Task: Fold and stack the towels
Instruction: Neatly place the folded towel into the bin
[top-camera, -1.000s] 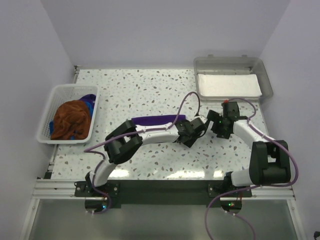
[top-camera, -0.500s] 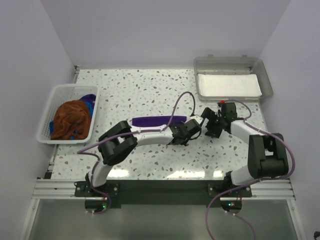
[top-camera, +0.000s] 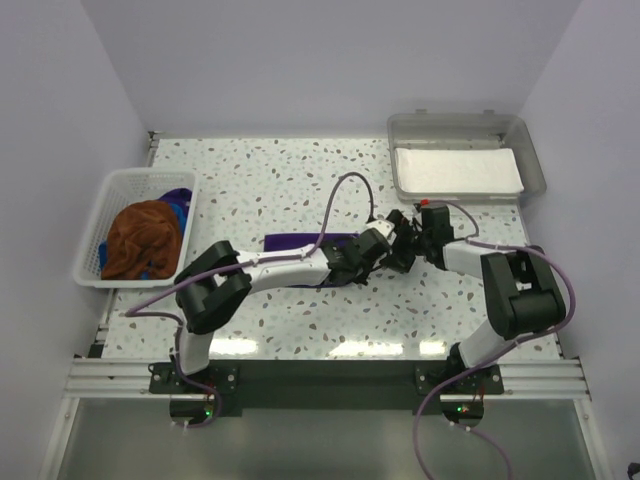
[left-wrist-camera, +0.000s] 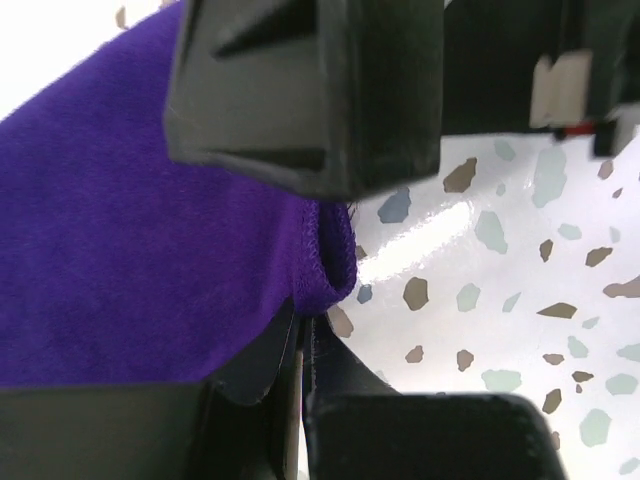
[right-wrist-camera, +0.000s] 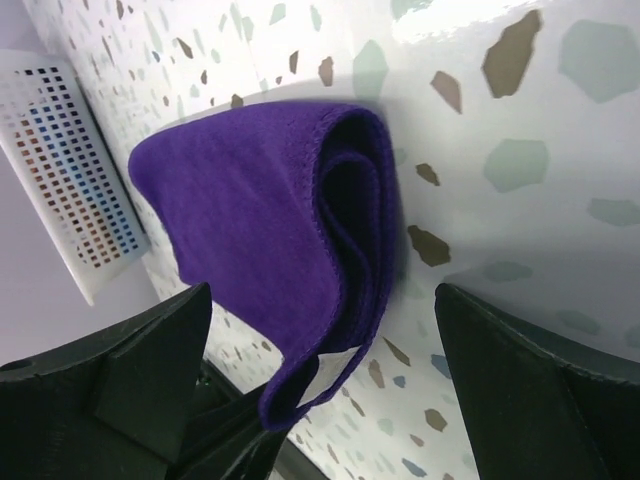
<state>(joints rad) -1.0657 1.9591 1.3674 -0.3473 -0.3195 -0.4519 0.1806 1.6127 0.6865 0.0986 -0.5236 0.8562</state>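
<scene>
my left pincer (top-camera: 383, 243) is pinched tight on the right end of the purple towel (top-camera: 300, 241). seen from my left wrist, the towel's rolled hem (left-wrist-camera: 325, 262) is caught where my two fingers (left-wrist-camera: 310, 90) meet, and the rest of the cloth spreads off to the left. the purple towel lies as a long, narrow folded strip across the middle of the speckled table (top-camera: 280, 170), partly hidden under my left forearm. my right pincer (top-camera: 408, 238) sits just beside the left one at that same end, spread as wide as it goes and holding nothing. from my right wrist, the folded end of the towel (right-wrist-camera: 270, 220) shows between my two open fingers (right-wrist-camera: 130, 370), which stand clear of it on either side. a brown towel (top-camera: 145, 240) is heaped in the white basket (top-camera: 100, 215) at the left edge, with some blue-purple cloth (top-camera: 178, 200) peeking out behind it. the grey tray (top-camera: 535, 160) with its white sheet (top-camera: 455, 170) stands at the far right corner.
</scene>
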